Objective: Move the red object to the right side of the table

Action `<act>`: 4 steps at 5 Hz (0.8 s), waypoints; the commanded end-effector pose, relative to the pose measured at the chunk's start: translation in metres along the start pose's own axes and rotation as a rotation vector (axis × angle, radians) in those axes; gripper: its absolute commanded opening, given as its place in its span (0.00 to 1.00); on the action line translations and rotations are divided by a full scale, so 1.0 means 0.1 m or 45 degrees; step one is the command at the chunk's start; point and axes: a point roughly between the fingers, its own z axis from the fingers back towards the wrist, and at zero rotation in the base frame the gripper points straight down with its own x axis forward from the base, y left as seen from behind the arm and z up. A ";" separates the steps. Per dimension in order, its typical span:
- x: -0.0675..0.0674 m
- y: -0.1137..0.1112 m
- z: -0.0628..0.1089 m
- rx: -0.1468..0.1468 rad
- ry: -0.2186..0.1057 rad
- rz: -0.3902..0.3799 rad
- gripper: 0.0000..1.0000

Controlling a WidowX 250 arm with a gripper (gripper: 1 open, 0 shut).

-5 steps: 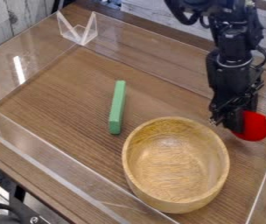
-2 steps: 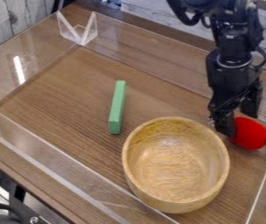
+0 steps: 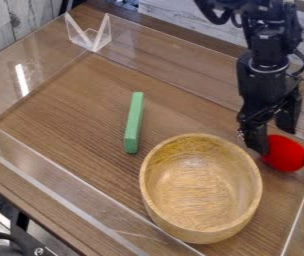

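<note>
The red object, a small toy fruit with a light-green leafy stem, rests on the brown wood-grain table at its right side, close to the clear wall. My gripper hangs just above and slightly left of it, pointing down, open, with nothing between its fingers. One dark fingertip stands close to the fruit's upper left; I cannot tell whether it touches.
A round light wooden bowl sits directly left of the fruit near the front. A flat green bar lies mid-table. Low clear acrylic walls border the tabletop, one running just right of the fruit.
My gripper opened and let go of the red fruit, which dropped slightly to rest on the table. The gripper then rose a little above it.
</note>
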 end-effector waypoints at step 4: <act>0.16 -0.17 0.69 -0.167 0.000 -0.065 1.00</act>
